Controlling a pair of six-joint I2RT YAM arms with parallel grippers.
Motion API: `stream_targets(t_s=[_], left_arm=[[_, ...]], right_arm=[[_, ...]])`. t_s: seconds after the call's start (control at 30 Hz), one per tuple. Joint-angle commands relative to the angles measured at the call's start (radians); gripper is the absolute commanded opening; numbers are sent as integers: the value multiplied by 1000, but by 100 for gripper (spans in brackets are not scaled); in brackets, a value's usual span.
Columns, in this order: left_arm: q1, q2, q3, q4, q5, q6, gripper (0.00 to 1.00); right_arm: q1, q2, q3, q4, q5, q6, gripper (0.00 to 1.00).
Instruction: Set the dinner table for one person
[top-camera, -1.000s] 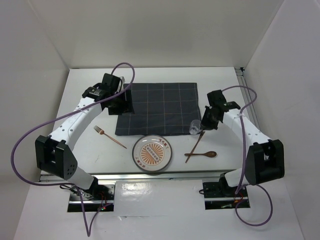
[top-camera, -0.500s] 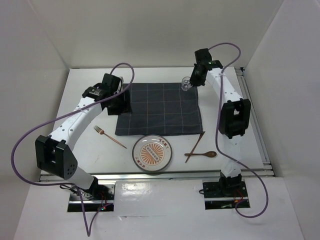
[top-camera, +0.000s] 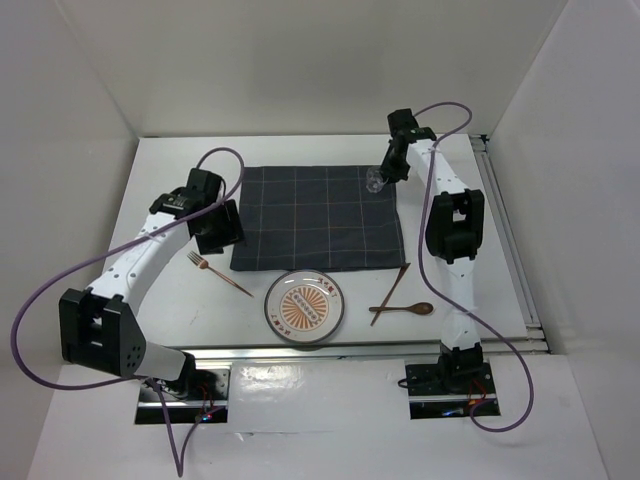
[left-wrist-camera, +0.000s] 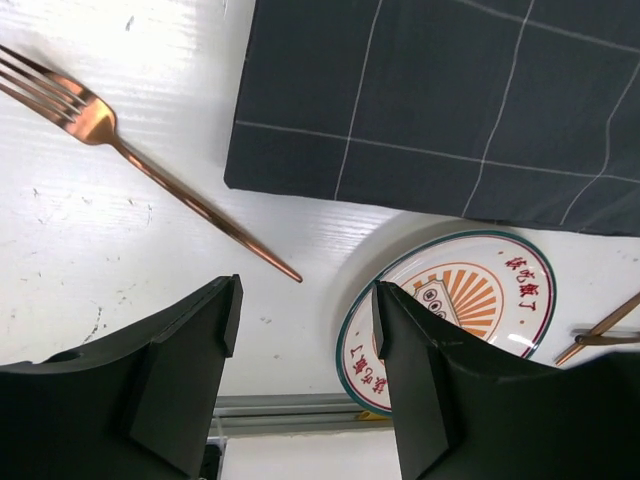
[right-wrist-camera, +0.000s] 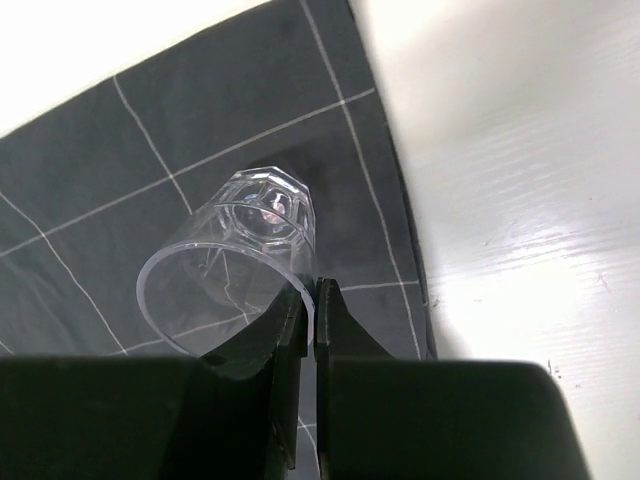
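white dinner table (top-camera: 320, 150) lies with its long axis left to right
wrist views alone reveal right gripper (right-wrist-camera: 312, 298) pinching a glass (right-wrist-camera: 240, 255) rim above the mat (right-wrist-camera: 120, 160), left gripper (left-wrist-camera: 305, 300) open

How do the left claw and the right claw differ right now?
The left claw stands open and empty; the right claw is shut on the rim of a clear glass. The left claw hangs over bare table near the fork; the right claw is over the far right corner of the mat. Both are black.
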Motion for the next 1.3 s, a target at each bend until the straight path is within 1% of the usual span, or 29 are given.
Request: stream_targets(t_s=[0.0,0.13,0.17,0.23,0.27,0.3,0.37,0.4,0.53,0.6,0.63,0.7,0.77,0.83,0.87,0.9,0.93,0.97,1.0,1.07,1.13,1.2,1.27], left_arm=[[11,-29,-24,12,18,-16,71],[20,-38,-54,12,18,-16,71],[20,-38,-54,12,18,-26,73],[29,-26,-74,12,18,-56,73],[45,-26,-84,12,18,-65,73],[55,-17,-84,12,6,-75,73],[65,-7,-94,12,-20,-90,73],[80,3,-94,12,-32,-90,73],[144,29,-119,12,-34,-108,74],[166,40,-142,12,-23,-118,74],[180,40,-142,32,-37,-118,75],[195,49,-166,69,-67,-128,75],[229,81,-166,95,-55,-119,75],[229,114,-157,107,-40,-133,75],[229,141,-157,118,-25,-153,75],[229,154,-157,130,-15,-167,75],[229,164,-157,139,-15,-183,74],[220,174,-166,139,-30,-216,74],[220,183,-166,139,-31,-231,72],[220,207,-176,159,-40,-265,71],[220,239,-186,168,-31,-285,70],[210,261,-196,182,-31,-323,68],[210,298,-205,193,-40,-345,63]], right_arm=[[-20,-20,-5,30,28,16,0],[-20,-9,-5,39,19,16,0],[-20,-9,-5,48,8,16,1],[-20,0,4,48,-4,16,9],[-20,0,4,48,-13,16,22],[-20,0,4,48,-13,7,30],[-20,0,4,48,-38,-6,52],[-20,-13,4,58,-50,-16,73],[-20,-76,4,47,-50,-25,100],[-20,-112,4,38,-40,-25,100],[-20,-156,4,38,-29,-34,100],[-20,-208,-43,38,-29,-34,100],[-20,-294,-91,50,-29,-45,100],[-20,-349,-132,61,-38,-54,100],[-20,-412,-157,71,-38,-54,100],[-20,-443,-216,71,-29,-54,100],[-20,-474,-249,87,-29,-54,100],[-20,-538,-284,102,-15,-54,100],[-20,-570,-357,111,-15,-54,100],[-20,-654,-428,134,3,-63,100],[-20,-696,-508,134,3,-63,100],[-20,-739,-542,134,17,-73,100],[-20,-758,-580,125,27,-73,100]])
